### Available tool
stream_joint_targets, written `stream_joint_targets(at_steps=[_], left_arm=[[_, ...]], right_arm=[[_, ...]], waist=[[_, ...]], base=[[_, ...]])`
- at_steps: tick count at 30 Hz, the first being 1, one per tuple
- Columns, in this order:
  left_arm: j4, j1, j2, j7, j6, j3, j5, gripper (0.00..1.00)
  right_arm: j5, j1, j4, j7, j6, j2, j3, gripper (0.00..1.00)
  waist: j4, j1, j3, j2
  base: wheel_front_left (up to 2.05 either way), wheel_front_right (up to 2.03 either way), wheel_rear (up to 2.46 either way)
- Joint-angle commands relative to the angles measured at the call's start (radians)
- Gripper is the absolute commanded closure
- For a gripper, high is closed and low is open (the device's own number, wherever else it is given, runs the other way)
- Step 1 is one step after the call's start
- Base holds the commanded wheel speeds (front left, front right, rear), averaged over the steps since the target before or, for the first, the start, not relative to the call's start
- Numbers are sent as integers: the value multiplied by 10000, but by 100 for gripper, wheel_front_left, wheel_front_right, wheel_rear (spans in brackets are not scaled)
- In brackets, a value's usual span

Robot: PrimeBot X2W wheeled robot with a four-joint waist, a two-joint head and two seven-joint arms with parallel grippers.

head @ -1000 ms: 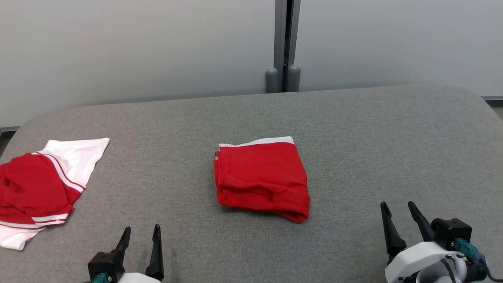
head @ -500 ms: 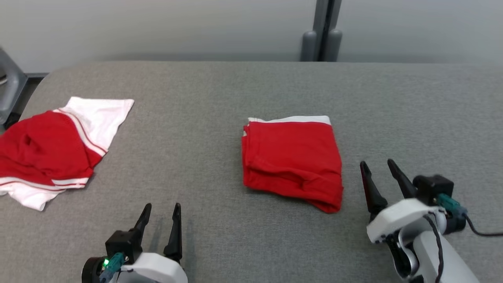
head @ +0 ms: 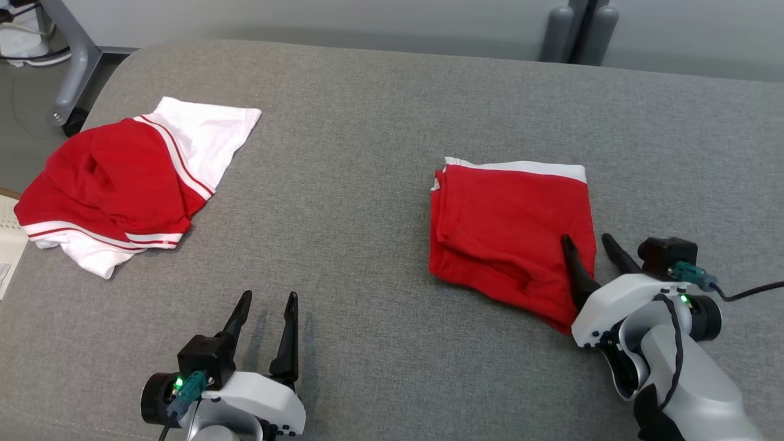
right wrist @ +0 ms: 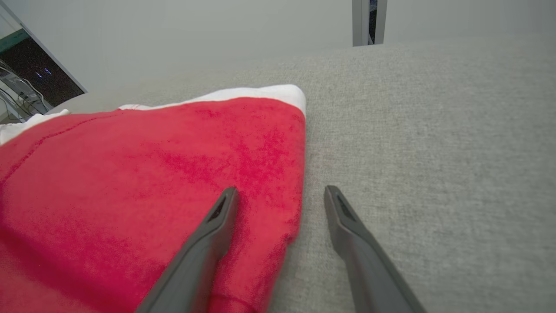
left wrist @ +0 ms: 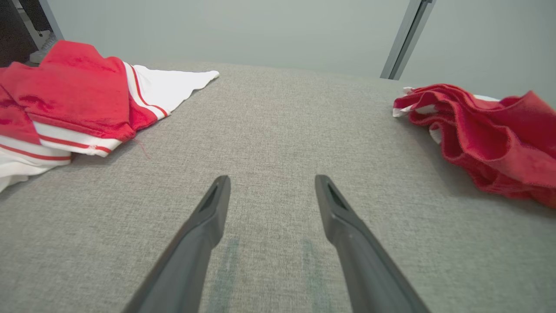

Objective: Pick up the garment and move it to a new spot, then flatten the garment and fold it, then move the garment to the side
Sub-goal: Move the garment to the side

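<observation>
A folded red garment point(head: 508, 233) with a white band along its far edge lies on the grey padded table point(head: 355, 153). It also appears as the folded garment point(left wrist: 491, 130) at the right of the left wrist view and as the red garment point(right wrist: 152, 174) across the right wrist view. My right gripper point(head: 586, 240) is open and straddles the garment's near right edge. One finger is over the red cloth and the other over bare table, as seen around the right gripper point(right wrist: 281, 190). My left gripper point(head: 269, 296) is open above bare table near the front edge, with nothing between the fingers of the left gripper point(left wrist: 273, 178).
A second, crumpled red and white garment point(head: 116, 184) lies at the table's left end, also seen as the crumpled garment point(left wrist: 74, 95). Beyond the far left corner stands a grey metal leg with a caster point(head: 73, 61). A grey post point(head: 579, 24) rises behind the table.
The head camera has turned, shifting the whole picture. My right gripper has come in to the folded garment's right edge and now straddles it. The left gripper stays open over the table.
</observation>
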Motion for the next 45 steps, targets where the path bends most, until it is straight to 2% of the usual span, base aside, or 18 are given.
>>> stream_joint_targets(at_steps=[1, 3, 4, 5, 6, 7, 11, 15, 20, 21, 26, 32, 38, 42, 45], left_arm=[[4, -127, 43, -1, 49, 7, -38, 0], [-38, -161, 40, -1, 62, -12, -82, 0], [-68, -183, 43, -1, 78, -1, -121, 0], [-88, -196, 43, -1, 85, 2, -128, 0], [-99, -196, 43, -1, 68, 6, -132, 0], [-111, -196, 40, -1, 72, 17, -131, 0], [-101, -116, 41, -1, 63, 8, -90, 0], [-55, -40, 43, -1, 4, 65, 5, 0], [6, -101, 43, -1, -132, 194, 273, 0], [29, -170, 41, -1, -169, 233, 314, 0], [93, -368, 41, -1, -294, 397, 572, 0], [168, -636, 44, 0, -480, 334, 739, 0], [25, -923, 51, 0, -630, 103, 884, 0], [17, -1096, 57, 0, -687, -65, 917, 0], [46, -1320, 55, 0, -746, -263, 1004, 0]], right_arm=[[33, -99, 196, -38, 0, -62, 22, 0], [167, -253, 616, -12, 0, -34, 133, 0], [261, -274, 761, -12, 0, -13, 224, 13], [311, -267, 892, -8, 0, 1, 318, 50], [375, -299, 997, 9, 0, 7, 422, 79], [441, -342, 1072, 6, 0, 14, 505, 100], [557, -461, 837, -15, -3, -146, 624, 100], [764, -172, 220, -19, -1, -127, 708, 100], [949, 217, -378, -21, -1, -69, 980, 100], [1042, 343, -568, -23, -1, -58, 1085, 100], [1193, 517, -984, -24, -1, -43, 1439, 100], [1401, 718, -1306, -23, 0, -83, 1805, 100], [1438, 706, -1340, -25, 0, -249, 2004, 100], [1229, 487, -1337, -25, 0, -422, 2123, 100], [801, 254, -1262, -24, 0, -783, 2445, 100]], waist=[[52, 0, 38, 0], [97, 0, 82, 0], [112, 0, 106, 0], [116, 0, 116, 0], [110, 0, 116, 0], [92, 0, 110, 0], [-179, 0, -6, 0], [-832, 0, -206, 0], [-2284, 0, -393, 0], [-2958, 0, -449, 0], [-4678, 0, -354, 0], [-6148, 0, -225, 0], [-6797, 0, 66, 0], [-6776, 0, 263, 0], [-6494, 0, 528, 0]], base=[[0, 0, 0], [0, 0, 0], [0, 0, 0], [0, 0, 0], [0, 0, 0], [0, 0, 0], [0, 0, 0], [0, 0, 0], [0, 0, 0], [0, 0, 0], [0, 0, 0], [0, 0, 0], [0, 0, 0], [0, 0, 0], [0, 0, 0]])
